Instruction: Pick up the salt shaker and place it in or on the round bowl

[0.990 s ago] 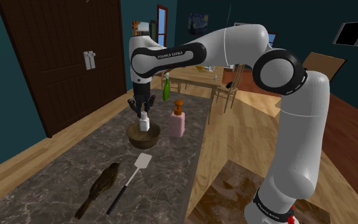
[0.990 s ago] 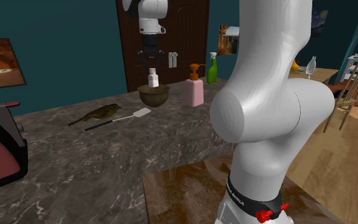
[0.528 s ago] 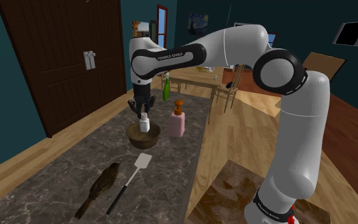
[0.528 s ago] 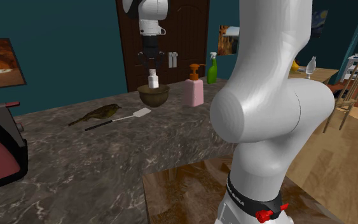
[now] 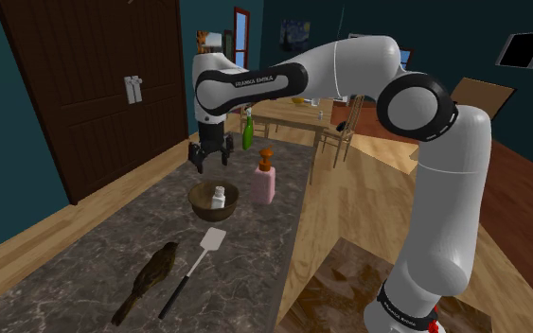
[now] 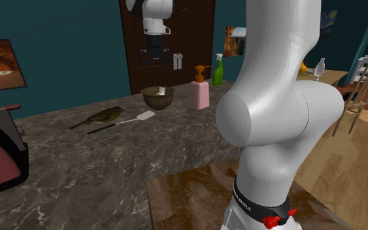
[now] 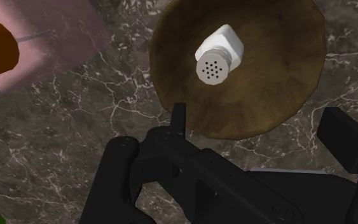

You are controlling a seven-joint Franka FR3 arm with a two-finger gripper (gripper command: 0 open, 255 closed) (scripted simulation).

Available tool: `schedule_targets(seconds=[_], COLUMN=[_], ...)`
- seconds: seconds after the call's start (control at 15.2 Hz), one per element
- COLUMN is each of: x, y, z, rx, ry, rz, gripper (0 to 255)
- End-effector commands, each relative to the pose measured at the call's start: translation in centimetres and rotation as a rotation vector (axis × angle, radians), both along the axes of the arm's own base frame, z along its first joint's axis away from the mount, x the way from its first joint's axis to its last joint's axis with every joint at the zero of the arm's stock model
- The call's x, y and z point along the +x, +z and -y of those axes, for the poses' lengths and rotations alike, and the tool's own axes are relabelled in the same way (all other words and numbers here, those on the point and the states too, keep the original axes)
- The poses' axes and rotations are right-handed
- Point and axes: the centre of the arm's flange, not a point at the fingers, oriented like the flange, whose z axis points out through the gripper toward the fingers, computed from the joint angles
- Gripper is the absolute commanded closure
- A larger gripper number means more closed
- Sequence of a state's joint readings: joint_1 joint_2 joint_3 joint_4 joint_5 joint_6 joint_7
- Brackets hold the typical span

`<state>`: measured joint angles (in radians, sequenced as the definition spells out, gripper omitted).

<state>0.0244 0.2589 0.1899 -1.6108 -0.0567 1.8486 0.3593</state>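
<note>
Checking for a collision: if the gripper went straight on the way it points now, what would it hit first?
Probably the bowl, just beside the shaker in it. The open gripper hangs above; depth is unclear.

The salt shaker [image 7: 220,53] is rendered white, with dark holes dotted across its cap, and the round bowl [image 7: 279,89] brown. The countertop [image 7: 63,133] is patterned as dark marble veined in white. The soap dispenser [image 5: 263,184] is coloured pink and topped in orange, the gripper [image 5: 208,166] black.

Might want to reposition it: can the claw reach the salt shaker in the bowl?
Probably yes: the open claw hangs just above the bowl, the shaker's top is uncovered, and the pink bottle stands off to one side.
</note>
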Motion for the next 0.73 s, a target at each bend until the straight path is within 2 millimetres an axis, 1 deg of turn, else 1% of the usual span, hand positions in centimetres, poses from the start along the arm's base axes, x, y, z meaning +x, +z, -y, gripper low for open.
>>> schedule_targets(seconds=[0.0,0.13,0.66], x=[0.0,0.0,0.0], y=[2.0,4.4,4.4], z=[-0.1,-0.2,-0.2], rx=[0.0,0.0,0.0], ry=[0.0,0.0,0.0], rz=[0.0,0.0,0.0], gripper=[0,0,0])
